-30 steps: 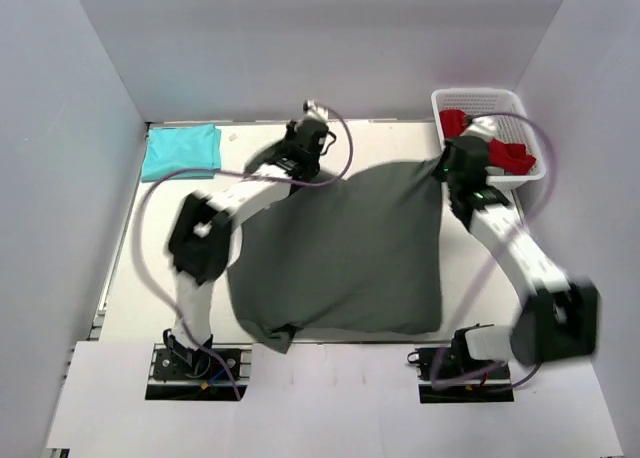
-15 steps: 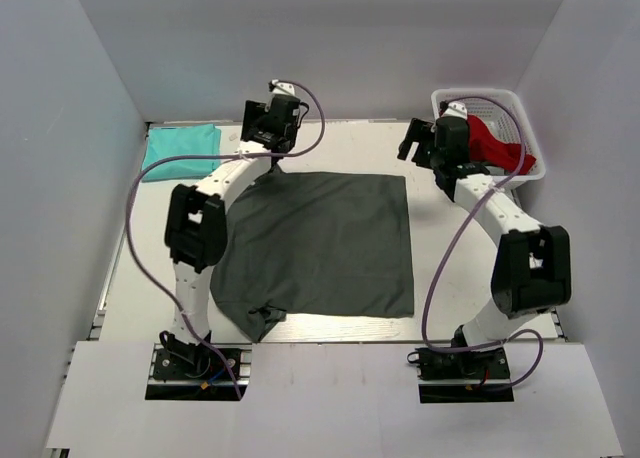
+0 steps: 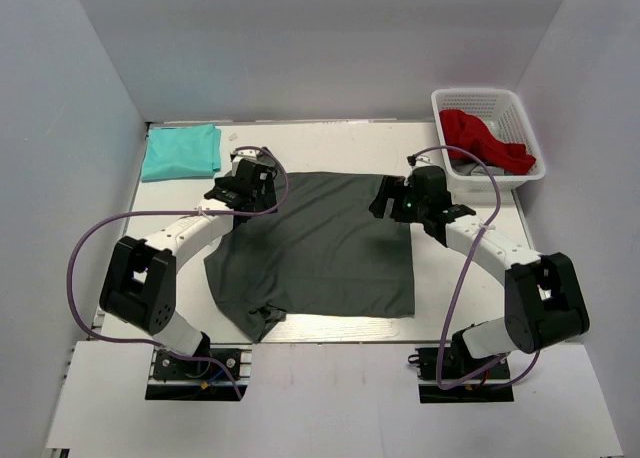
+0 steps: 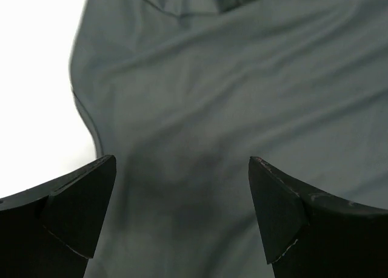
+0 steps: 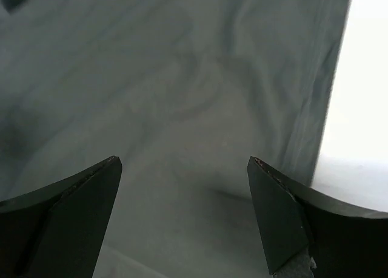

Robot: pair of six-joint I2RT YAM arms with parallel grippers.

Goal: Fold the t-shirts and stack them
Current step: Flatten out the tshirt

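Note:
The dark charcoal-grey t-shirt [image 3: 320,248] lies spread flat mid-table, one sleeve bunched at its near left corner. My left gripper [image 3: 238,192] hovers open over its far left corner, and my right gripper [image 3: 392,200] hovers open over its far right corner. In the left wrist view the open gripper [image 4: 182,162] has only wrinkled grey t-shirt [image 4: 242,77] between its fingers. The right wrist view shows the same: an open gripper [image 5: 183,161] above grey t-shirt [image 5: 151,77], holding nothing. The teal t-shirt [image 3: 181,151] sits folded in a rectangle at the far left.
A white lattice basket [image 3: 455,100] stands at the far right with a red garment [image 3: 484,141] in it. White table [image 4: 36,77] shows left of the shirt's edge and more white table [image 5: 364,108] right of it. Grey walls close in the sides and back.
Both grippers opened and let go of the grey shirt's far edge. The shirt dropped flat. Both arms then drew back from the far side to hover over its far corners.

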